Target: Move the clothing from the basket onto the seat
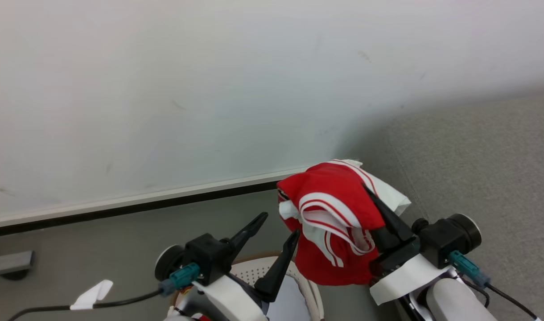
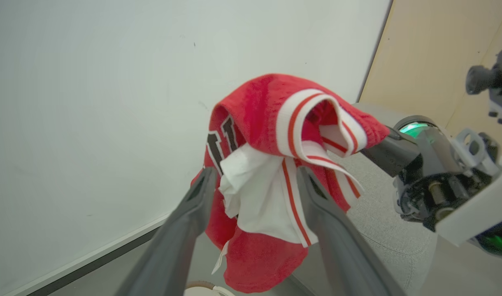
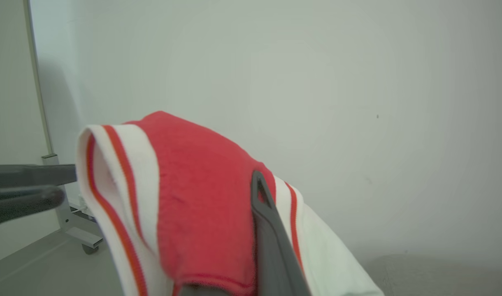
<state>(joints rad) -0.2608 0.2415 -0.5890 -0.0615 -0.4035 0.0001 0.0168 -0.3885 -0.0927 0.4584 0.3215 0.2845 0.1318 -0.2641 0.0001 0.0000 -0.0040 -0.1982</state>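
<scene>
The red clothing (image 1: 330, 209) with white striped trim hangs in the air, with my right gripper (image 1: 368, 194) shut on it; a dark logo shows on it in the left wrist view (image 2: 259, 119). In the right wrist view the cloth (image 3: 193, 197) drapes over one finger (image 3: 271, 238) and hides the other. My left gripper (image 1: 281, 224) stands open just left of the garment, nothing between its fingers (image 2: 193, 213). Below it sits the cream basket (image 1: 301, 272) with its brown rim. The grey seat (image 1: 477, 169) lies to the right, beside the held garment.
A white wall (image 1: 209, 89) with a dark baseboard (image 1: 142, 207) stands straight ahead above the grey floor (image 1: 98, 240). A grey wheeled base (image 1: 9, 265) sits at the far left. A tan wooden panel (image 2: 440, 49) rises behind the sofa.
</scene>
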